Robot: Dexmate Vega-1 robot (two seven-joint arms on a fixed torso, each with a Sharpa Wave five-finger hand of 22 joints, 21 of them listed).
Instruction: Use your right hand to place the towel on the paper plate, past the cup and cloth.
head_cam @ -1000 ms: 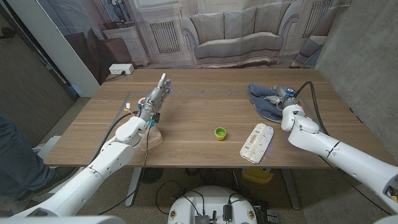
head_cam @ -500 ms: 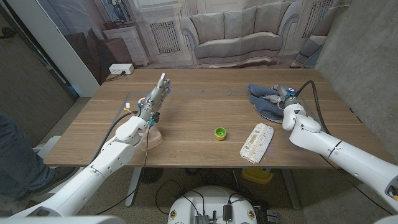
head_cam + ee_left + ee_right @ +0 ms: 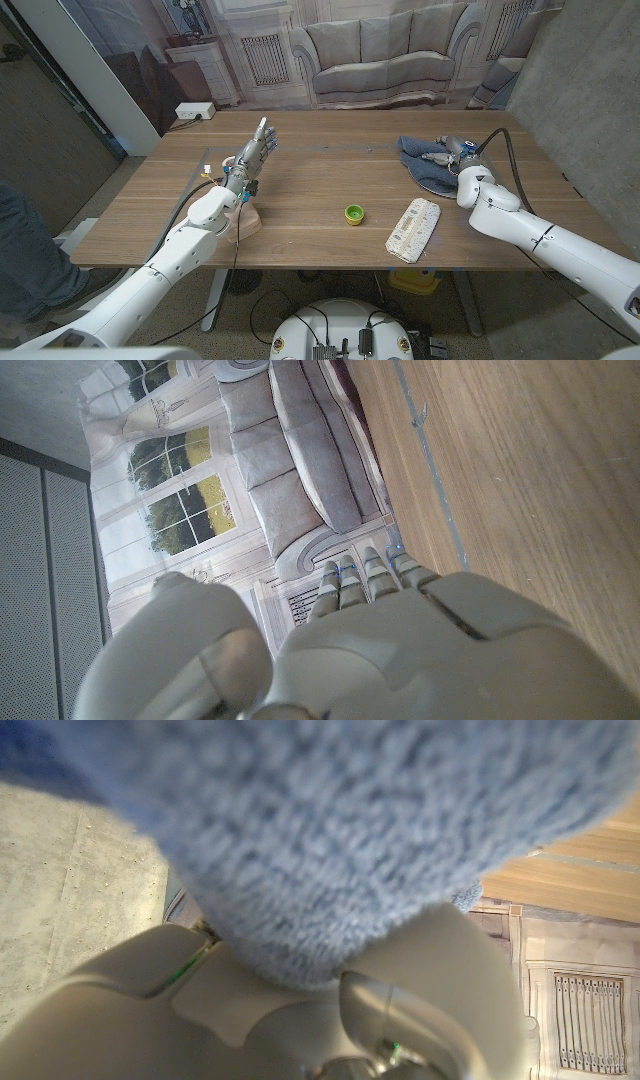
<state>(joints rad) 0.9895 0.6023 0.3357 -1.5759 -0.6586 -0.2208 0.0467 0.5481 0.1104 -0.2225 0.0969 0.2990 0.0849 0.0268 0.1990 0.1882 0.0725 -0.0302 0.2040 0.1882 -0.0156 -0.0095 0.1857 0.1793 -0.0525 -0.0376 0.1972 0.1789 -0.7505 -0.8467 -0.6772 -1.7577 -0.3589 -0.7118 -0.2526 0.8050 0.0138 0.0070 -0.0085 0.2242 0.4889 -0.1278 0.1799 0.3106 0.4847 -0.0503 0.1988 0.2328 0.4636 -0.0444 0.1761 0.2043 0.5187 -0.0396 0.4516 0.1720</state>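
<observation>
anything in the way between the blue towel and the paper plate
Yes. The green cup and folded white cloth lie on the table between the towel and the paper plate; the left arm also overhangs that plate.

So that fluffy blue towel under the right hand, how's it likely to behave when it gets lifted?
The fluffy blue towel lies crumpled in soft folds on the wooden table, so it will probably droop and hang rather than hold its shape. Its thick pile, seen close in the right wrist view, suggests it is light and grippy, unlikely to slip from the right hand.
</observation>
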